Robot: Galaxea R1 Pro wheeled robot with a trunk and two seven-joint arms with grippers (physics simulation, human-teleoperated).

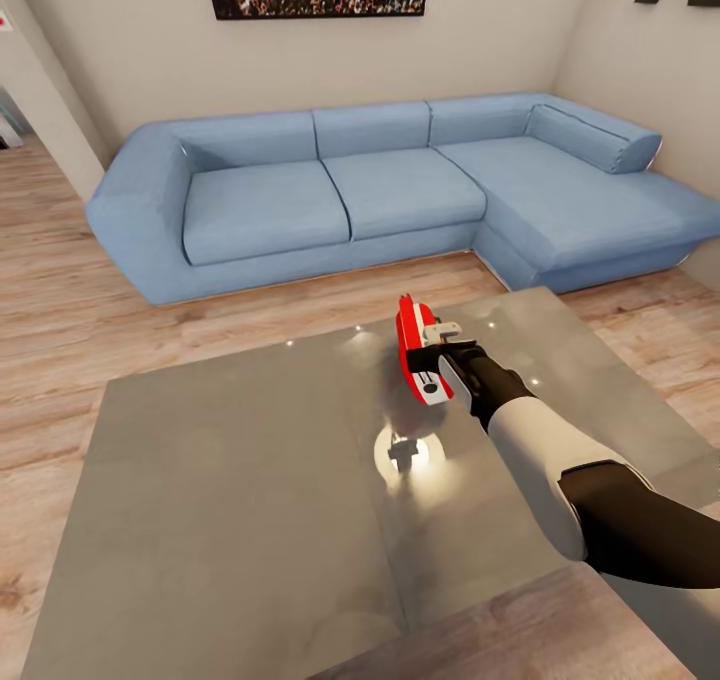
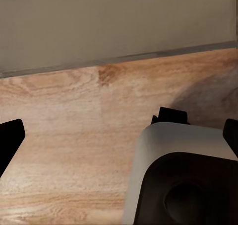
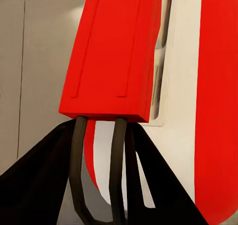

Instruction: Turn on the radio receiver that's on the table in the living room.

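Radio (image 1: 418, 348) first: it is off the table (image 1: 230, 480), held above the far right part of the glossy grey top, with its shadow and a bright reflection on the surface beneath it. My right gripper (image 1: 440, 357) is clamped on it; in the right wrist view the red handle (image 3: 116, 51) sits right against my dark fingers (image 3: 37, 180), with the white-banded body beside it. The radio is tipped on edge, so its face is turned sideways and I cannot see the dial from the head view.

My left gripper (image 2: 119, 135) hangs over the wood floor (image 2: 74, 135) near the edge of the grey table, its fingers spread wide with nothing between them.

As I judge it, the reaching and grasping are done. What is left is the actual switching on, and nothing here shows me whether the radio is on yet. The sofa (image 1: 400, 185) stands well beyond the table.
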